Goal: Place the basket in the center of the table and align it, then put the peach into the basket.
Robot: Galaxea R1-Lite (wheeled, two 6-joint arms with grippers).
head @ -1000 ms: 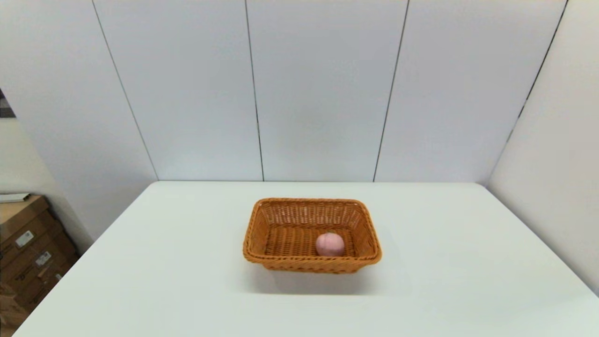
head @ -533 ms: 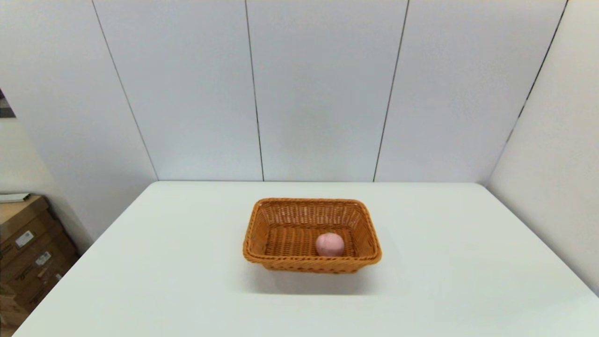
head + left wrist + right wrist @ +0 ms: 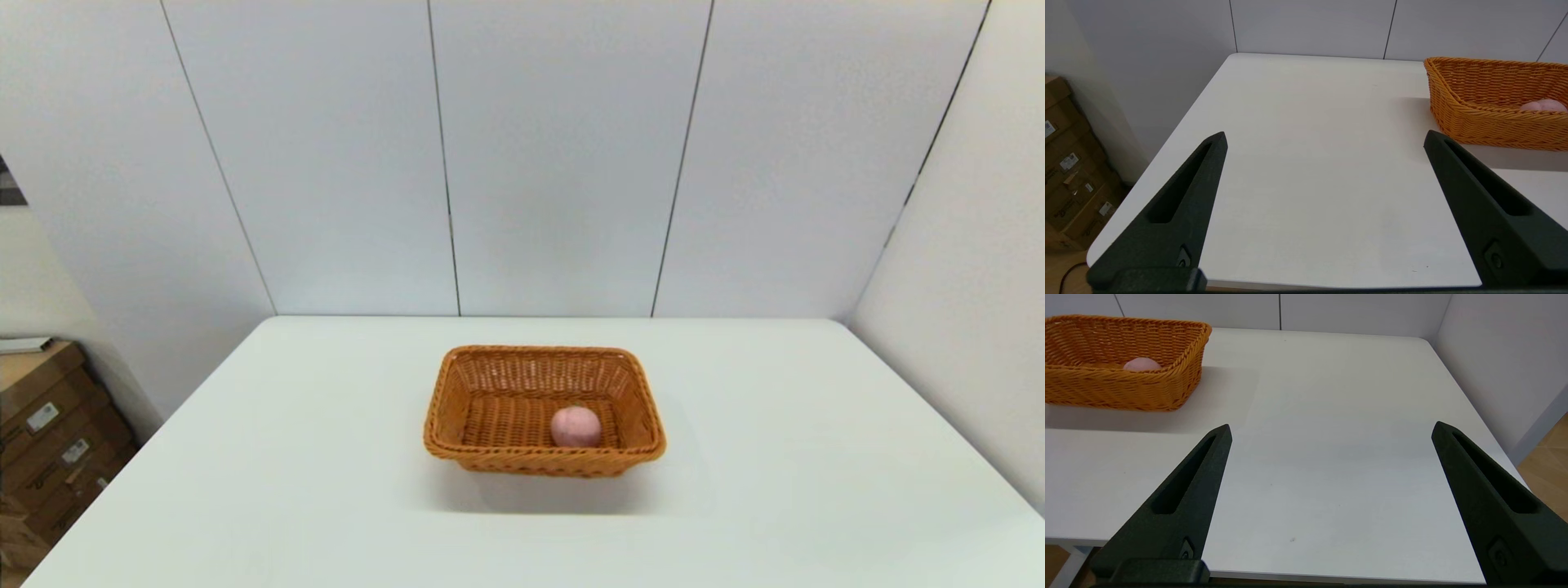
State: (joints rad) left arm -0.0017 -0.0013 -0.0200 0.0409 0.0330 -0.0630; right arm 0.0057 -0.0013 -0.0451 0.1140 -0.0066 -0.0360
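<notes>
White worktop: basket sits roughly central, seemingly squared to its edges. Peach rests inside, toward the basket's near right corner. My left pincer and right pincer flank the basket, parked near me, both spread wide, holding nothing; task apparently complete.

You see only grippers: left gripper & right gripper, each w/ two long matte-black tapered fingers, slotted inner faces, one small round screw near base.

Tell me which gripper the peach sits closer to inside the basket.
The right gripper: the peach lies right of centre in the basket, toward the near wall. The left gripper faces the basket's emptier half. Both are open, pulled back.
</notes>
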